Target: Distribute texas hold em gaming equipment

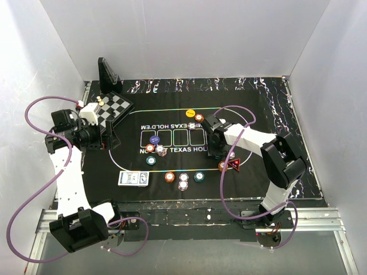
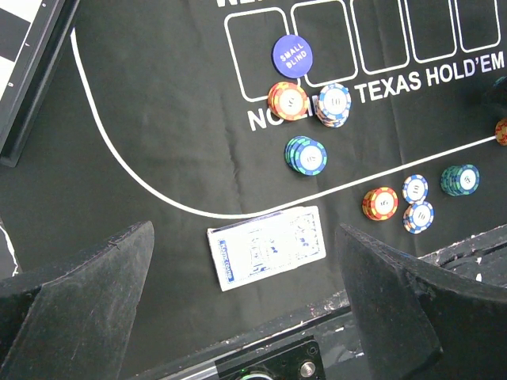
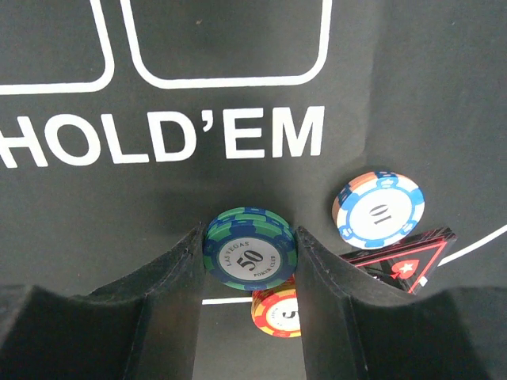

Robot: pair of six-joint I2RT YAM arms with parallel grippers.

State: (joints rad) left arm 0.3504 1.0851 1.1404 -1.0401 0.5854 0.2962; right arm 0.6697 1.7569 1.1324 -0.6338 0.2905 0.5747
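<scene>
Chip [image 3: 249, 257] marked 50 sits clamped between fingers [image 3: 170, 293] of the right tool [image 3: 251, 241].

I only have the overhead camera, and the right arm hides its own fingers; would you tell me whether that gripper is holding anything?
Observer: Yes. The right wrist camera shows the right gripper shut on a green chip marked 50.
Operator: Thank you. Is anything lying under that chip?
Observer: An orange chip lies on the mat just below, partly hidden by the held one.
Operator: And is the left gripper carrying anything?
Observer: No. The left wrist camera shows the left gripper open, with nothing between its fingers.
</scene>
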